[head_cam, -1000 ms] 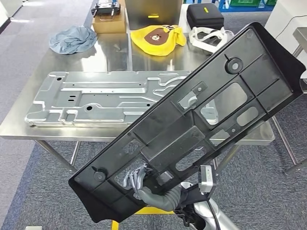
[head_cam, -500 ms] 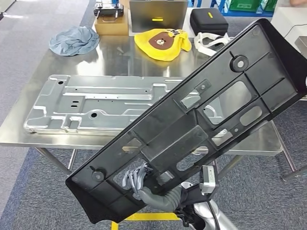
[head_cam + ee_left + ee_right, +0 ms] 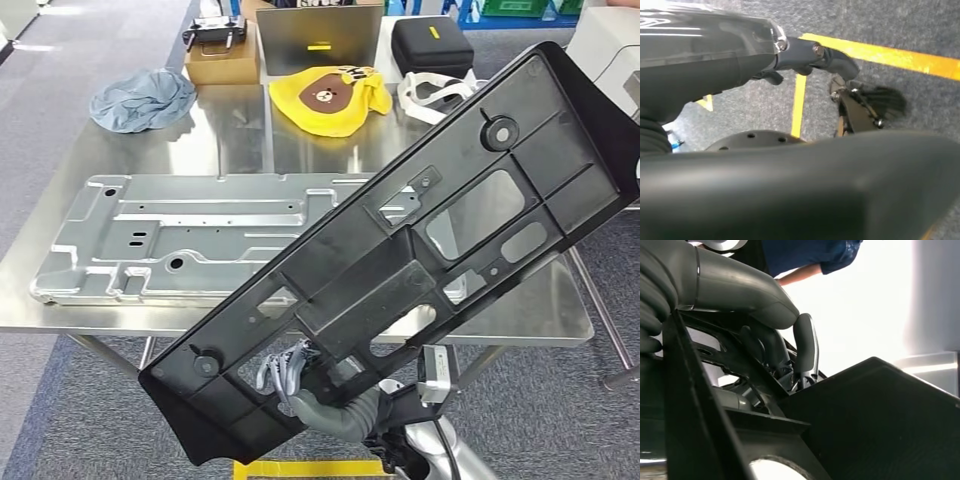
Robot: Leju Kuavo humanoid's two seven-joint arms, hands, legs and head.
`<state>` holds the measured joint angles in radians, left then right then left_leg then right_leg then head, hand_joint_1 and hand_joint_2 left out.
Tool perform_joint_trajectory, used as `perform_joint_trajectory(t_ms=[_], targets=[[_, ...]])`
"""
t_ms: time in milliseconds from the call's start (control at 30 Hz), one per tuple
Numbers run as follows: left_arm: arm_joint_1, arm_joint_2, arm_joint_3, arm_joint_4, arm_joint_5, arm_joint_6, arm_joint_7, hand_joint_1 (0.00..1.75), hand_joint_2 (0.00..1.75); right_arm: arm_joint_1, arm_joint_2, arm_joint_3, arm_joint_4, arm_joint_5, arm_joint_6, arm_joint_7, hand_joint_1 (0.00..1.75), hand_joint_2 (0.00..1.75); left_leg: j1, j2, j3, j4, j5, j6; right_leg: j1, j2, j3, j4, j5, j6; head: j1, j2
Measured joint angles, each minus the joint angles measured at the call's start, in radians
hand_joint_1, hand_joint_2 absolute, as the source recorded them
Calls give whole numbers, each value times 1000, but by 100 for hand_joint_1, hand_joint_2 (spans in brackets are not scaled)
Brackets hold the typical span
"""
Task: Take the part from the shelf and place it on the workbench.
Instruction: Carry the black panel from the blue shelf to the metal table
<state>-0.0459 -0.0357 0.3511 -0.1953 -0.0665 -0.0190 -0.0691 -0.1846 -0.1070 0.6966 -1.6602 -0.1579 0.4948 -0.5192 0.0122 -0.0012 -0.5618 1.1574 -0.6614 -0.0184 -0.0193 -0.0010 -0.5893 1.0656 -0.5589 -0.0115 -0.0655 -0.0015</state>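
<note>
A long black plastic part with several cut-outs hangs tilted in front of the workbench, its upper end at the right and its lower end near my body. My right hand grips it from underneath at the lower middle, and the grey fingers show through the cut-outs. The right wrist view has the thumb and fingers wrapped on the part's ribs. My left hand hangs over the carpet and holds nothing, fingers stretched out.
On the steel workbench lies a large silver stamped plate. Behind it are a blue cloth, a yellow bear cushion, a cardboard box and a black case. A person in a blue sleeve stands nearby.
The whole view has shifted: the camera moved, and the workbench now sits slightly further left and lower in the picture. The black part stays in my right hand at the same tilt.
</note>
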Motion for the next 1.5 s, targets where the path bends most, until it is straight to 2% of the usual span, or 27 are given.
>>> perform_joint_trajectory(t_ms=[67,100,133,200,267,333,433,500,567,600,633,667,733,767,800,867,967,1000,1067,1100,1133,1167,1200,1267,1300,1433,1500], targets=[[3,0,0,0,-1,0,3,0,175,2,0,0,-2,0,0,0,175,175,1,0,-87,135,-36,-5,1,-1,12,0,-12,-4,0,0],[6,0,0,0,-2,1,5,0,175,5,0,0,-2,0,0,0,175,175,1,0,-120,172,-30,-5,1,1,20,0,-19,-5,0,0],[9,0,0,0,-4,1,7,0,175,7,-1,0,-2,0,0,0,175,175,1,0,-134,169,-3,-3,2,3,31,0,-26,-4,0,0],[13,0,0,0,-6,3,12,0,175,9,-1,-1,-2,0,0,0,175,175,-1,0,-115,66,96,7,2,6,59,0,-45,-2,0,0],[14,0,1,0,-6,6,17,0,175,9,-1,-1,-3,1,0,0,175,175,-8,-1,-85,-25,155,21,4,7,79,-3,-61,6,0,0],[13,0,1,0,-6,9,19,0,175,10,-1,-2,-4,1,0,0,175,175,-15,-1,-73,-53,144,30,4,7,81,-8,-68,16,-1,0],[14,1,1,0,-7,11,21,0,175,9,-2,-3,-6,1,-1,-1,175,175,-10,-1,-54,-84,125,36,3,5,83,-6,-80,32,-1,0],[14,0,1,0,-9,10,21,0,175,9,-2,-4,-7,1,0,-3,175,175,-4,0,-35,-99,121,43,3,4,53,62,-111,40,-1,0],[13,-1,1,0,-13,6,21,0,175,10,-4,-4,-7,1,0,-4,175,175,-3,0,-20,-102,109,47,2,4,-26,189,-151,45,0,0],[14,-1,1,0,-16,5,21,0,175,11,-5,-5,-7,1,0,-3,175,175,-2,0,-11,-101,102,47,2,4,-63,238,-155,48,0,0],[14,-1,1,0,-18,3,21,0,175,12,-7,-5,-7,1,0,-3,175,175,-1,-1,0,-101,94,47,2,4,-87,255,-137,49,0,0],[15,-1,1,0,-19,2,21,0,175,12,-7,-5,-7,1,0,-3,175,175,0,-1,13,-101,85,45,2,4,-92,233,-98,51,0,0],[16,-1,1,0,-19,1,21,0,175,11,-9,-5,-6,1,0,-3,175,175,2,-2,40,-102,64,38,3,2,-68,124,-3,49,0,0],[15,-1,1,0,-19,1,20,0,175,11,-9,-6,-6,1,0,-3,175,175,2,-3,49,-102,56,33,5,1,-53,77,25,47,0,0],[13,-2,1,0,-19,1,20,0,175,11,-10,-6,-5,2,-1,-3,175,175,1,-3,51,-102,50,28,7,1,-44,47,31,41,0,0],[11,-2,1,0,-21,1,19,0,175,11,-11,-7,-5,4,-3,-2,175,175,-2,-2,52,-106,46,21,10,4,-36,30,14,28,0,0],[8,-2,1,0,-30,1,18,0,175,9,-10,-8,-8,11,-9,-3,175,175,-2,-1,48,-83,26,9,2,3,-20,18,1,10,0,0],[7,-2,1,0,-34,1,18,0,175,8,-10,-8,-9,15,-11,-3,175,175,-1,-1,27,-40,6,4,-1,1,-13,16,-3,5,0,0],[7,-2,0,0,-40,4,19,0,175,5,-9,-9,-11,26,-23,-2,175,175,0,-1,-50,92,-40,-1,-1,-2,-1,15,-13,-3,-1,0],[8,-2,0,0,-42,7,20,0,175,4,-10,-11,-11,36,-35,-2,175,175,1,-1,-91,150,-50,-2,-1,-1,4,15,-18,-4,-1,0],[10,-2,-1,0,-45,10,21,0,175,4,-10,-14,-11,49,-51,-2,175,175,0,-1,-118,177,-40,-1,0,1,11,15,-23,-5,-1,0],[12,-2,-2,0,-48,14,22,0,175,4,-10,-19,-12,62,-68,-2,175,175,0,-1,-128,166,-9,1,0,3,20,15,-29,-4,-1,0],[13,-2,-2,0,-51,16,23,0,175,3,-10,-24,-14,72,-81,-2,175,175,-1,-1,-121,120,38,6,0,5,30,15,-36,-3,-1,-1],[14,-1,-3,0,-54,18,23,0,175,-1,-10,-32,-19,87,-98,-3,175,175,-5,-2,-88,11,118,18,1,7,49,13,-50,2,-1,-1],[13,-1,-3,0,-55,19,23,0,175,-3,-10,-35,-21,101,-113,-3,175,175,-8,-3,-75,-27,137,23,2,8,54,12,-55,6,0,-1],[15,0,-2,0,-58,24,34,0,175,-9,-11,-54,-36,213,-231,2,175,175,-10,-4,-52,-75,115,8,5,8,58,5,-61,11,1,-1],[16,1,-3,0,-62,28,48,0,175,-18,-12,-66,-44,286,-299,18,175,175,-10,-4,-50,-74,114,12,5,8,63,-2,-61,11,1,-1]])
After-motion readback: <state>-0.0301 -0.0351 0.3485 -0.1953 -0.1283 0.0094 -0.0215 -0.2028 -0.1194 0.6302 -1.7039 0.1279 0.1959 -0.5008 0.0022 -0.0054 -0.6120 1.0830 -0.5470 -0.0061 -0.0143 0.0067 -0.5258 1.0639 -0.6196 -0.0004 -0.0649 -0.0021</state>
